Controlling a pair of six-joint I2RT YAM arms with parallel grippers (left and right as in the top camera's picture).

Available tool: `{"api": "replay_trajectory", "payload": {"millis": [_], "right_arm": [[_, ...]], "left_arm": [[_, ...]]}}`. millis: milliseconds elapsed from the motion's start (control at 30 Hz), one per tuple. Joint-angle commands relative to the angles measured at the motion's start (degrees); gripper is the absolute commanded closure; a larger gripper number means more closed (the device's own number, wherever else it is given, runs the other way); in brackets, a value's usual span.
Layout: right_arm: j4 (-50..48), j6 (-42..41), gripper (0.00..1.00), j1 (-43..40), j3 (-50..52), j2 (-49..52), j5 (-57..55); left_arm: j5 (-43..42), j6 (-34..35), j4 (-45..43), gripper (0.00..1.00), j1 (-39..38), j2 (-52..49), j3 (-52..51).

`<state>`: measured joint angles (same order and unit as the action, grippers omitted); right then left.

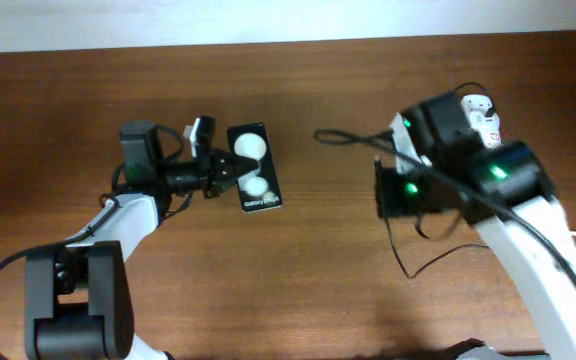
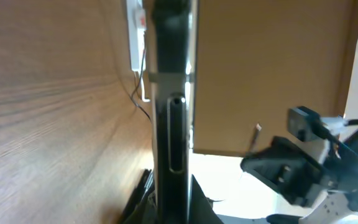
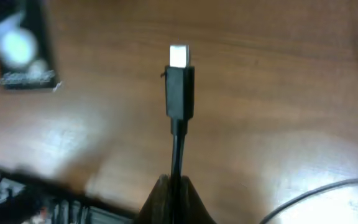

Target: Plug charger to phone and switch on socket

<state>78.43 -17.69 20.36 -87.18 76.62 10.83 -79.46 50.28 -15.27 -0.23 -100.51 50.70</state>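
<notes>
My left gripper [image 1: 223, 170] is shut on the edges of the black phone [image 1: 253, 166], which has two white round patches. In the left wrist view the phone [image 2: 176, 93] stands edge-on between the fingers [image 2: 174, 186], its slot facing the camera. My right gripper [image 1: 378, 185] is right of the phone, apart from it, and shut on the thin black charger cable [image 1: 350, 137]. In the right wrist view the fingers [image 3: 179, 186] pinch the cable below its connector [image 3: 180, 93], whose silver tip points up. The phone [image 3: 20, 50] is blurred at top left. The white socket [image 1: 483, 112] is partly hidden behind the right arm.
The wooden table [image 1: 318, 260] holds loose loops of black cable [image 1: 408, 262] under the right arm. The socket also shows in the left wrist view [image 2: 135, 37] with a red mark, far off. The right arm [image 2: 309, 165] shows there too.
</notes>
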Motion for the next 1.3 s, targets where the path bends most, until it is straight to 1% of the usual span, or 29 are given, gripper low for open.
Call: {"api": "replay_trajectory", "payload": {"millis": [0,67,100,133,167,200,233,267,367,433,500,567,633,667,767,833,900,967,1000,1033,1100,1200,1267], "right_arm": [[2.4,0.7,0.96,3.6,2.4,-10.1,2.7],[-1.1,-4.0,0.96,11.2,9.7,-16.6,2.7],[-5.3,-7.6,0.96,15.6,14.9,-18.3,2.7],[-10.1,-10.0,0.96,19.2,19.7,-18.6,2.5],[-14.6,-11.8,0.96,21.8,23.1,-18.2,2.1],[-21.5,-13.4,0.96,24.9,26.9,-16.8,2.0],[-26.2,-16.2,0.96,26.7,29.0,-14.7,0.9],[-27.8,-19.0,0.96,28.0,29.4,-11.8,-2.4],[-35.9,-19.3,0.96,28.4,29.4,-4.5,-3.6],[-38.7,-19.3,0.96,28.4,29.4,-3.3,-4.0],[-39.7,-19.3,0.96,28.4,29.4,-3.3,-4.3],[-39.7,-19.3,0.96,28.4,29.4,-3.3,-5.2],[-39.7,-19.3,0.96,28.4,29.4,-3.3,-5.2],[-39.7,-19.3,0.96,28.4,29.4,-3.3,-5.2],[-39.7,-24.0,0.96,28.4,29.4,-3.3,-4.5],[-40.5,-25.3,0.96,28.4,29.4,-4.7,-0.9],[-40.5,-25.3,0.96,28.4,29.4,-6.8,-1.8],[-40.6,-25.7,0.96,28.4,29.4,-6.8,-1.8],[-40.6,-28.0,0.96,28.4,29.4,-6.8,-1.8],[-40.6,-30.3,0.96,28.4,29.4,-7.2,-1.6],[-40.6,-30.2,0.96,28.4,30.1,-9.2,-2.0],[-46.2,-29.0,0.96,28.4,33.1,-9.7,-0.6],[-48.1,-28.2,0.96,28.4,33.1,-9.6,-0.2]], "left_arm": [[-1.5,1.3,-3.9,1.00,-3.7,0.1,1.0],[0.0,7.3,-11.2,1.00,-5.8,0.1,1.0],[1.2,10.0,-14.0,1.00,-6.5,0.1,1.0],[1.7,13.1,-18.4,1.00,-7.4,0.1,1.0],[2.2,14.6,-20.1,1.00,-7.6,0.1,1.0],[3.5,15.3,-20.3,1.00,-7.6,0.1,1.0],[4.9,15.9,-20.3,1.00,-7.6,0.1,1.0],[6.1,17.3,-20.3,1.00,-7.6,0.1,1.0],[6.2,17.4,-20.3,1.00,-7.6,0.1,1.0],[5.9,16.9,-20.3,1.00,-7.6,0.1,1.0],[5.1,14.4,-20.3,1.00,-7.6,0.1,1.0],[4.8,13.5,-20.3,1.00,-7.6,0.1,1.0],[1.3,9.6,-20.3,1.00,-7.6,0.1,1.0],[1.2,9.6,-20.3,1.00,-7.6,0.1,1.0],[1.0,9.6,-20.3,1.00,-7.6,0.1,1.0],[1.0,9.6,-20.3,1.00,-7.6,0.1,1.0],[1.1,10.6,-20.3,1.00,-7.6,0.1,1.0],[1.0,11.1,-20.3,1.00,-7.5,0.1,1.0],[1.0,12.3,-20.3,1.00,-7.4,0.1,1.0],[1.0,12.5,-20.3,1.00,-6.3,0.1,1.0],[0.3,13.3,-20.3,1.00,-4.2,0.1,1.0],[-0.3,15.1,-20.3,1.00,-3.6,0.1,1.0],[-0.3,18.1,-20.3,1.00,-3.6,0.1,1.0]]}}
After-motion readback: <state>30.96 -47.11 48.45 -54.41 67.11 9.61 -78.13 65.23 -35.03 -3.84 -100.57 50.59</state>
